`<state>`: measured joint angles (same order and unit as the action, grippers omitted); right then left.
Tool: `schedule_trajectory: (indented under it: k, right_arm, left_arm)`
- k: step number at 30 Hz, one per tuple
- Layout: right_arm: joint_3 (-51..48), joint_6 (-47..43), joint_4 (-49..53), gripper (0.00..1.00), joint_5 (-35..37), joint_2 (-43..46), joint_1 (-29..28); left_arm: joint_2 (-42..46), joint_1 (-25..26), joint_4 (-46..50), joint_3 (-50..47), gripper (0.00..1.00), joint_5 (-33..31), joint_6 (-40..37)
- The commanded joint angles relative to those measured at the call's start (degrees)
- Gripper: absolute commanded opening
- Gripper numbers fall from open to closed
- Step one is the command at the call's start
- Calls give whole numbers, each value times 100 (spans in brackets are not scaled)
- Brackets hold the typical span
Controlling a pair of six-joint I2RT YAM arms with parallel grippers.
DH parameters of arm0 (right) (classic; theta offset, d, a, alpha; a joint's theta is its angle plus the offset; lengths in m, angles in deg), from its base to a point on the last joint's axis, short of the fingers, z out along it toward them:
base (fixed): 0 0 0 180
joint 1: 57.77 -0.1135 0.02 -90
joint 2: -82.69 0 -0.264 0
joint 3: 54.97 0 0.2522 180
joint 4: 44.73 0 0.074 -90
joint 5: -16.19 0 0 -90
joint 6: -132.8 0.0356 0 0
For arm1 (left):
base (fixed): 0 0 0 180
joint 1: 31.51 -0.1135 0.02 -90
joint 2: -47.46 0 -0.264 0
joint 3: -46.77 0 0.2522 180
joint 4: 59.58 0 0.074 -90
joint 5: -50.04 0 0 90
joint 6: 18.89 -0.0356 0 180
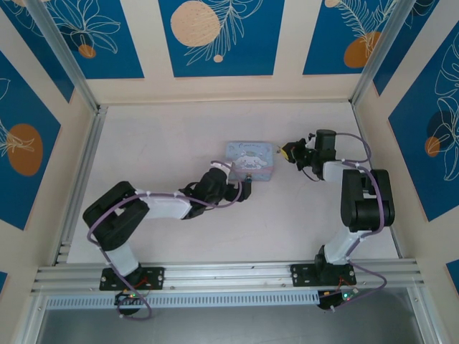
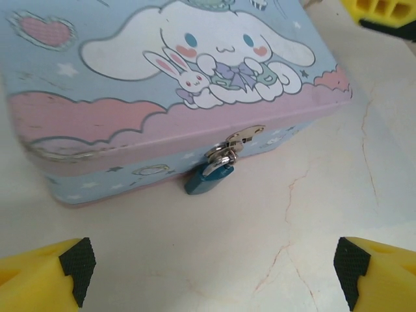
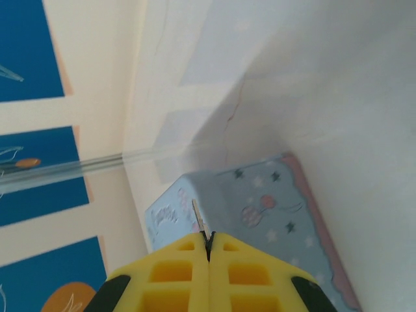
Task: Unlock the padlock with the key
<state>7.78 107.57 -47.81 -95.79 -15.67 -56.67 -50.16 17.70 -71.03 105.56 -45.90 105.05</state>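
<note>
Right, my left hand (image 2: 214, 276) is spread wide and holds nothing, its yellow fingers with black rubber pads (image 2: 78, 266) framing the low corners of my wrist view, and between them I look straight at the padlock (image 2: 208, 179). It hangs at the front of the tin box (image 2: 175, 84), a tiny thing with a glossy blue body, its greyish shackle (image 2: 221, 158) threaded through the shiny metal hasp (image 2: 244, 136) on the lid's edge. The shackle looks seated, so by my reading nothing is unlocked yet. Over on the other side, my right hand (image 3: 208, 248) is pinched tight on the key (image 3: 197, 218): just a thin, flat sliver of metal pokes out from between the closed yellow fingertips, slanting toward the box's end wall. From above, that hand hovers just beside the right end of the box, apart from it, while my left sits at the front edge near the lock. So I judge the key picked up and carried in close. What is left is the fiddly part: bringing the blade round to the keyhole, which I cannot make out from here, pushing it in and turning. The box is smooth printed tin, pale blue and pink with a white long-eared cartoon figure and rounded corners. The worktop (image 2: 273, 247) underneath is matte off-white with hairline cracks.
</note>
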Motion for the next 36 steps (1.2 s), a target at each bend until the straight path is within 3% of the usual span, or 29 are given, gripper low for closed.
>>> schedule_trajectory:
  k: [1,8,14,18,25,30,36]
  right_arm:
    - [220,185,142,0,412,-237,2]
    - [737,246,276,0,610,-804,-318]
    - [1089,271,324,0,677,-988,-1033]
    - [959,228,366,0,752,-785,-1209]
    - [406,-32,638,0,1139,199,-892]
    - [486,-431,866,0,762,660,-964]
    - [645,-557,648,0,134,494,-1322]
  left_arm:
    - [351,-87,191,-189,96,-199,-41]
    - [699,-113,332,-397,97,-277,43]
    - [719,-123,307,-452,97,-265,109]
    - [667,-131,281,-469,97,-233,164]
    - [558,-134,80,-583,97,-28,251]
    - [379,-126,-36,-577,97,344,170]
    - [-144,-131,-107,-336,97,527,54]
